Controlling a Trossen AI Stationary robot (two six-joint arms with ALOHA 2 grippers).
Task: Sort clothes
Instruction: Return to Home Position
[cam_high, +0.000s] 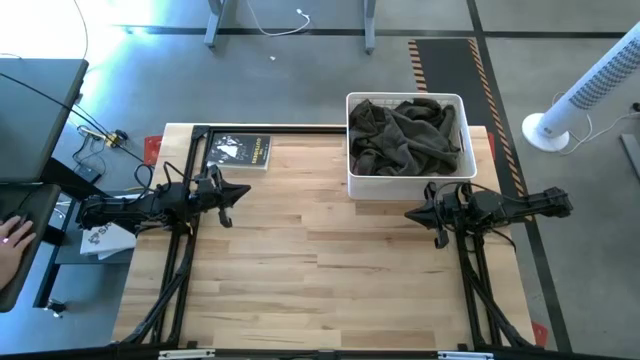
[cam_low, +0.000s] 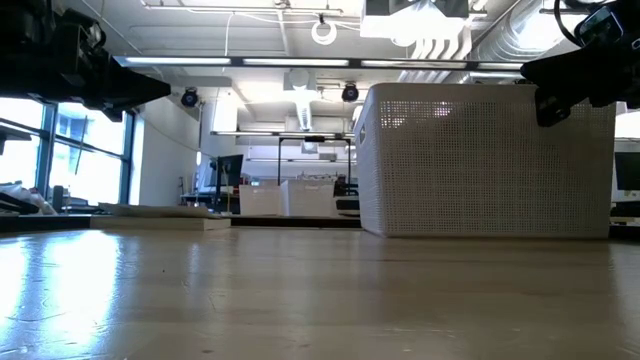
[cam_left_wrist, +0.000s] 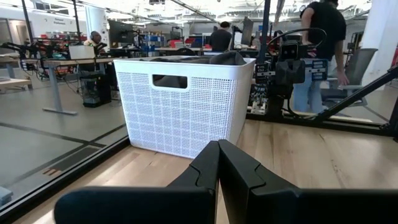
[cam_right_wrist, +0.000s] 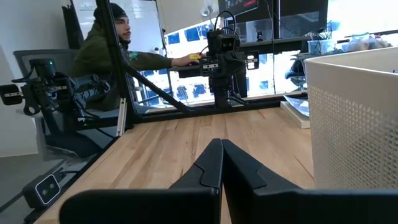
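Pale wooden planks make up the desk (cam_high: 330, 250), which sits on a grey floor (cam_high: 300, 70) with a white tower fan (cam_high: 590, 90) off its right side. A small dark booklet (cam_high: 240, 150) lies at the far left edge. At the far right stands the white lattice basket (cam_low: 480, 160).

From above, the clothes (cam_high: 410, 135) are all in that basket. They form a rumpled heap of dark grey-olive fabric, folded over itself and filling it from wall to wall. The low view sees none of that, only the lattice wall and a bright open hall behind it. The left wrist view adds dark cloth showing through the handle cut-out and a dark fold cresting the rim.

The left gripper (cam_left_wrist: 217, 146) hangs above the left side of the desk, its jaws pressed together with nothing between them. The right gripper (cam_right_wrist: 221, 144) hangs just in front of the basket, its jaws likewise closed tight and empty.

The right wrist view catches a seated person (cam_right_wrist: 112, 50) beyond the desk. The left wrist view catches one standing (cam_left_wrist: 320, 37). From above, only a hand (cam_high: 12, 235) shows at the left edge.
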